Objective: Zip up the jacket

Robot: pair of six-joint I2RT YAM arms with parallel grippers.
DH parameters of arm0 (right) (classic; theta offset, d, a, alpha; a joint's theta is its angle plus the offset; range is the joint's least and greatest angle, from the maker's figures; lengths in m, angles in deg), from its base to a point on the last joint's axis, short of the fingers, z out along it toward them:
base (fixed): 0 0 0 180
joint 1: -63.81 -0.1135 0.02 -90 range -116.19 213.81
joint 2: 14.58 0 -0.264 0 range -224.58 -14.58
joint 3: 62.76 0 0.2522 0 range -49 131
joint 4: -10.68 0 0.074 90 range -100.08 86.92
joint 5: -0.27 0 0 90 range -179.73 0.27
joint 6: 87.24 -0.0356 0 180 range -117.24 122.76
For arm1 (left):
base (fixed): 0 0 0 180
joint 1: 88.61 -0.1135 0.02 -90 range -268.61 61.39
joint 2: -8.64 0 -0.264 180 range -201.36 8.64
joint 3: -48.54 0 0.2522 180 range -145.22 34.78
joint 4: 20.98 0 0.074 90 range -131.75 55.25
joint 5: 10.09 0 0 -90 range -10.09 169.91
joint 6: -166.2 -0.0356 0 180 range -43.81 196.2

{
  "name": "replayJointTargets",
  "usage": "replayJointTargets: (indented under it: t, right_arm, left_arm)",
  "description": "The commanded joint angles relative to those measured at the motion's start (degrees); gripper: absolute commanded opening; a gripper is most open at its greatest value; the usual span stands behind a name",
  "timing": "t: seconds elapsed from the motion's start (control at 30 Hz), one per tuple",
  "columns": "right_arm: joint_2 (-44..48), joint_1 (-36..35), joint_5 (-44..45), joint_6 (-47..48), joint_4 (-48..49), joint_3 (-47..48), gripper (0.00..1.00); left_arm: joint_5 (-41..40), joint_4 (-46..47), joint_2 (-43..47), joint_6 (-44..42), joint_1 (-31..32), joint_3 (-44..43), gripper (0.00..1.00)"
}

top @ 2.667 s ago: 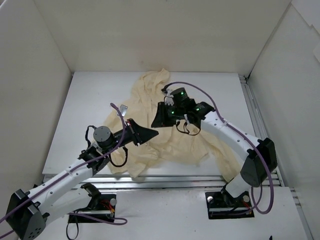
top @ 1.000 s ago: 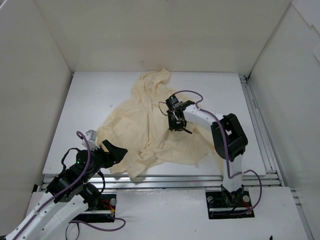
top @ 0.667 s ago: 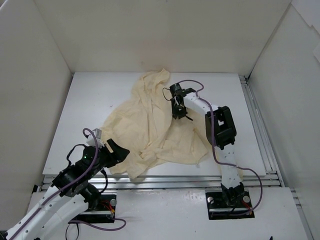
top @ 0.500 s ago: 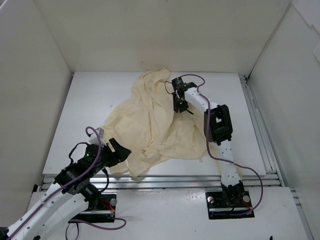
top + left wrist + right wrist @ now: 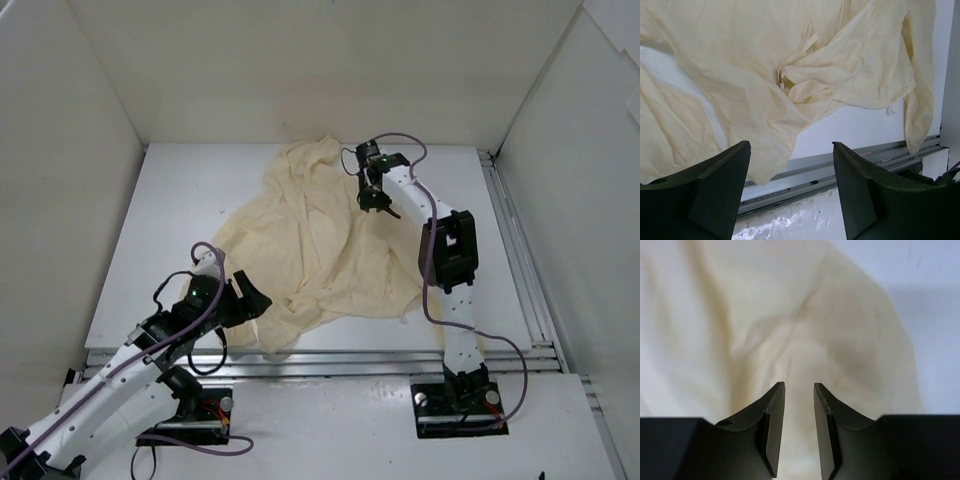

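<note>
A flat matte white counter (image 5: 170,230) sits boxed in by plain white panel walls (image 5: 300,70) on three sides. Silver slotted metal rails (image 5: 350,362) run along its near and right edges. The light is even and soft.

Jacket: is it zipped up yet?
Not yet. Nothing looks zipped: the jacket lies crumpled, its zipper pull untouched. The left gripper hangs open facing the pull; the right gripper hovers over the jacket, fingers slightly apart. All the zipping is left.

The jacket (image 5: 320,240) is plain pale cream, the table (image 5: 170,220) white, the zipper pull (image 5: 780,80) silvery
</note>
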Motion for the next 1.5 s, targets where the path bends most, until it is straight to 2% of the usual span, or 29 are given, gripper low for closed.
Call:
replayJointTargets:
  t: [0.0,0.1,0.23,0.33,0.47,0.87,1.03,1.27,1.47]
  right_arm:
    - [18.0,-6.7,-3.5,-2.9,0.8,-6.7,0.28]
    - [24.9,-11.1,-9.1,-10.0,2.3,-20.5,0.34]
    - [31.7,-16.4,-11.5,-18.1,7.5,-32.3,0.41]
    - [33.0,-19.2,-11.1,-23.1,9.4,-36.2,0.43]
    - [30.3,-20.9,-11.0,-27.1,10.7,-37.1,0.42]
    - [21.6,-24.3,-10.7,-29.7,11.4,-35.2,0.39]
    - [23.6,-24.5,-9.4,-28.2,11.3,-36.9,0.37]
    - [29.5,-25.6,-8.6,-23.8,10.9,-41.5,0.44]
    - [30.8,-29.1,-9.2,-21.1,10.9,-42.4,0.45]
  left_arm:
    - [0.4,4.9,-1.9,-1.5,-0.3,-3.2,0.62]
    - [1.3,6.2,-4.2,-0.7,-0.8,-2.4,0.61]
    - [2.2,7.9,-5.0,0.1,-0.8,-1.0,0.60]
    - [2.3,8.6,-3.9,0.7,-0.8,0.1,0.60]
    - [2.7,8.2,-2.3,0.8,-1.4,0.9,0.60]
    - [3.0,7.2,1.4,1.9,-1.4,2.8,0.61]
    - [3.3,7.1,2.6,2.7,-1.4,3.7,0.61]
    - [3.9,7.9,2.5,2.8,-1.4,4.1,0.61]
    - [4.8,8.6,1.2,2.7,-1.4,4.2,0.61]
